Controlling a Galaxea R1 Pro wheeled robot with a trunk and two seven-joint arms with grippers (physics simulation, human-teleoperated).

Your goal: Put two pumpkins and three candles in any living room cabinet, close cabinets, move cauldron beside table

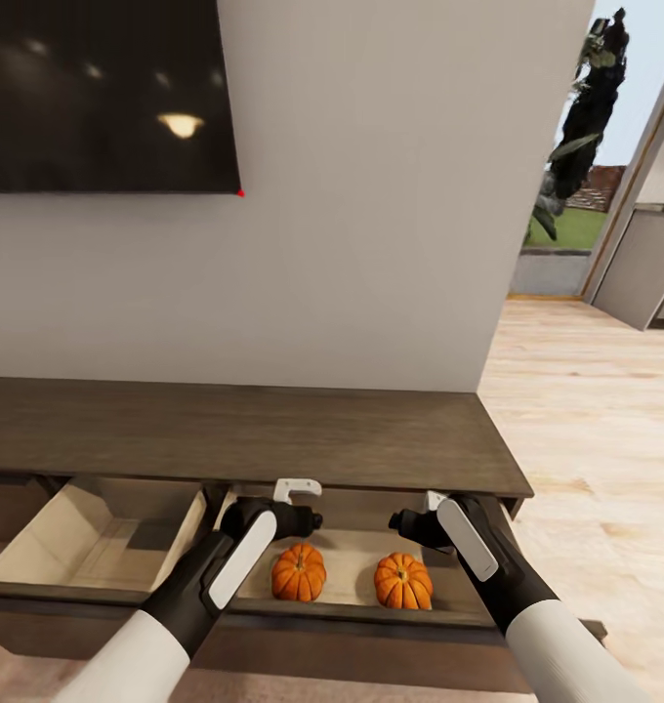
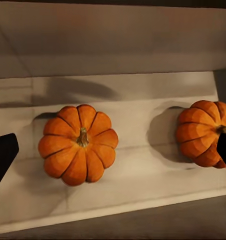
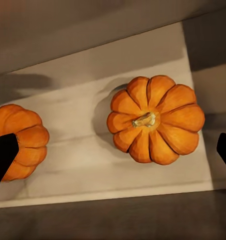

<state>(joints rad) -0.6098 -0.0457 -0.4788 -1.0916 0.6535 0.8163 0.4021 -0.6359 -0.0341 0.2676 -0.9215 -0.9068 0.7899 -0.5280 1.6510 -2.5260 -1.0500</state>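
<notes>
Both pumpkins sit in the open drawer (image 1: 356,571) of the long dark wood cabinet (image 1: 244,434): the left pumpkin (image 1: 299,572) and the right pumpkin (image 1: 403,581) rest side by side on the pale drawer floor, apart from each other and untouched. Our left gripper (image 1: 295,503) hangs over the left one and our right gripper (image 1: 422,517) over the right one. In both wrist views the dark fingertips sit far out at the frame edges w/ nothing between them, so the jaws are released and empty.

As we read it, the pumpkin part is done and the step in hand is pulling clear, then shutting drawers. To do it well, we lift both arms straight up and back before pushing, so no finger catches the drawer front or knocks a pumpkin. We push the front squarely, low on its face, w/ even pressure so it slides w/o skewing.

Around: a second drawer (image 1: 98,537) to the left also stands open, its insides bare as far as we see; it needs closing too. A black TV (image 1: 103,93) hangs above, a glass door (image 1: 576,176) at right. Nothing blocks the drawer fronts but our own arms.
</notes>
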